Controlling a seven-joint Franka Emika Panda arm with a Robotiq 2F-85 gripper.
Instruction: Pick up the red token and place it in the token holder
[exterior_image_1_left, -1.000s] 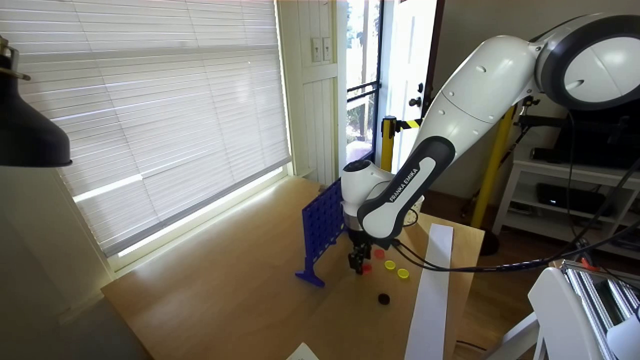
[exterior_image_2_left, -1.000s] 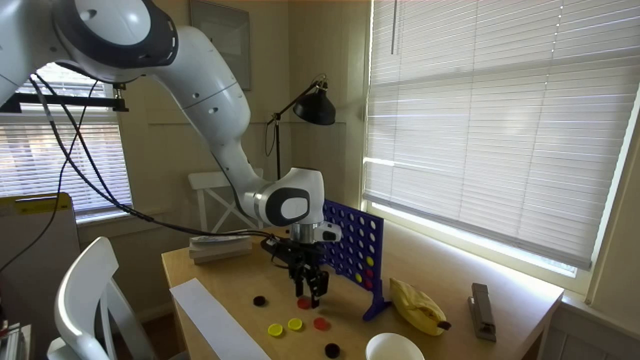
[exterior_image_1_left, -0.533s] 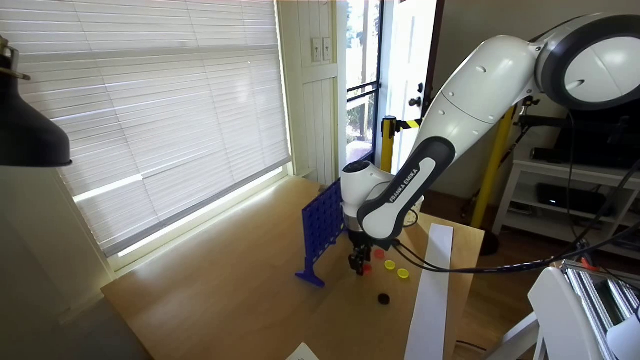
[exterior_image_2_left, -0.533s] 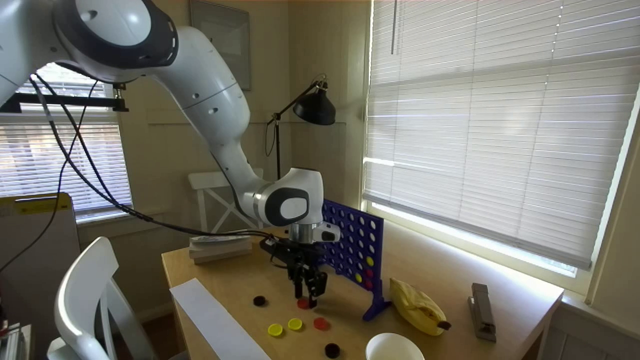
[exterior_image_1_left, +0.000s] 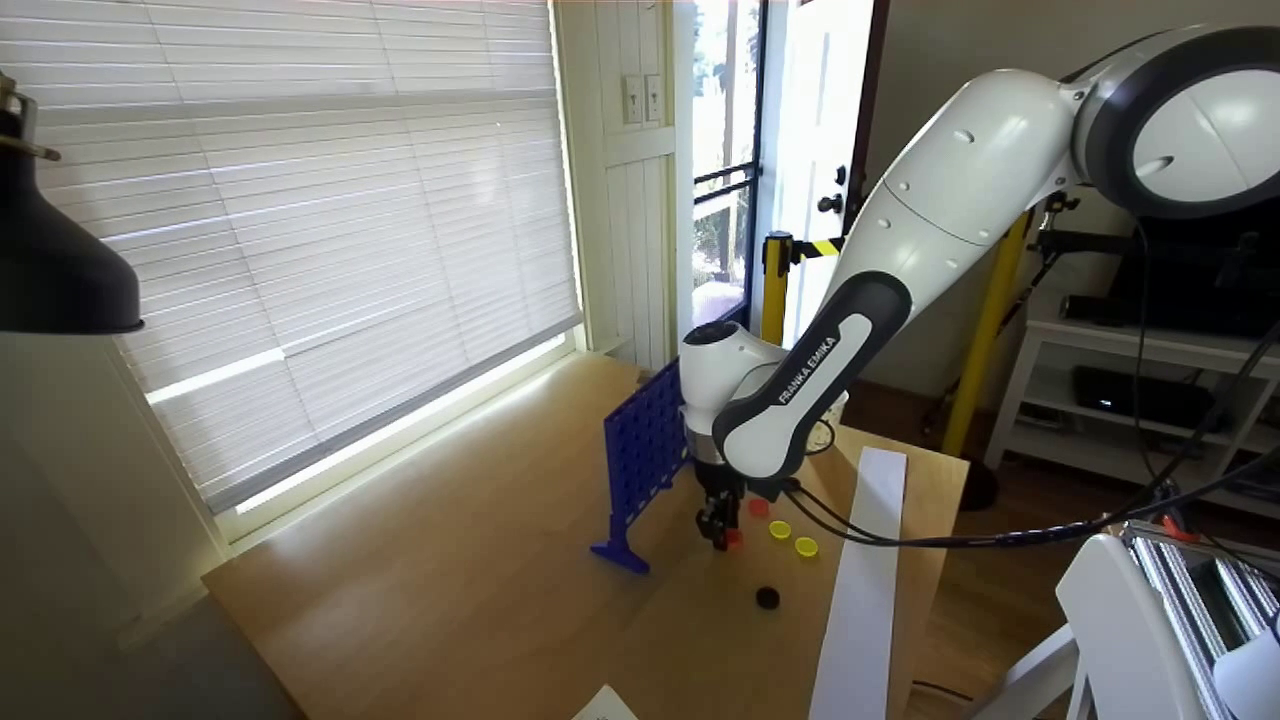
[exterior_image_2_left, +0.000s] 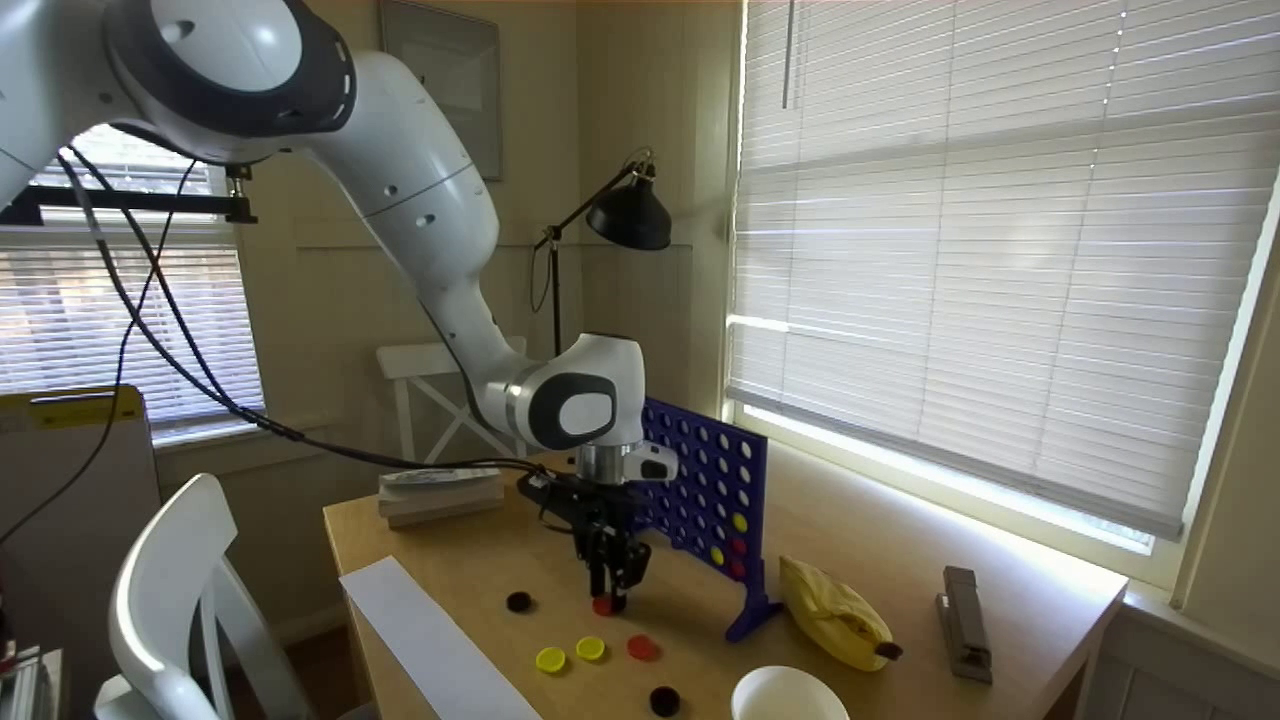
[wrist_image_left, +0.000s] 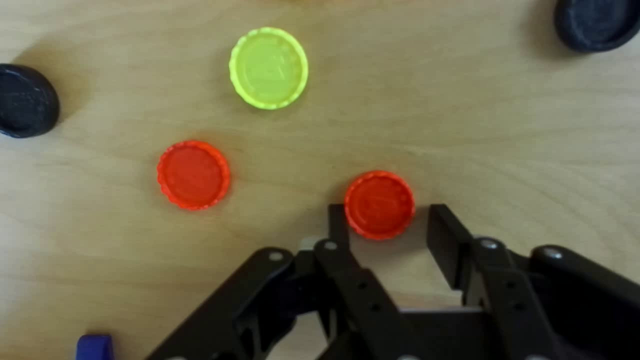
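Observation:
A red token (wrist_image_left: 380, 205) lies flat on the table between the fingertips of my gripper (wrist_image_left: 386, 220) in the wrist view. It lies against or very close to the left finger; a gap shows to the right finger. This token shows beside my gripper in both exterior views (exterior_image_1_left: 735, 540) (exterior_image_2_left: 602, 606). My gripper is partly open, fingertips low at the table. Another red token (wrist_image_left: 193, 175) lies apart to the left. The blue token holder (exterior_image_2_left: 705, 480) stands upright beside the arm, with a few red and yellow tokens in it. Its foot (wrist_image_left: 95, 347) shows in the wrist view.
Yellow discs (exterior_image_2_left: 590, 649) and black discs (exterior_image_2_left: 665, 700) lie around the red tokens. A white cup (exterior_image_2_left: 788, 695), a banana (exterior_image_2_left: 838, 615) and a stapler (exterior_image_2_left: 965, 625) are on the table. A white strip (exterior_image_1_left: 865, 590) runs along one table edge.
The gap between my fingers has narrowed, with one finger moving in toward the red token. The arm has shifted only slightly. The holder and other discs have not moved.

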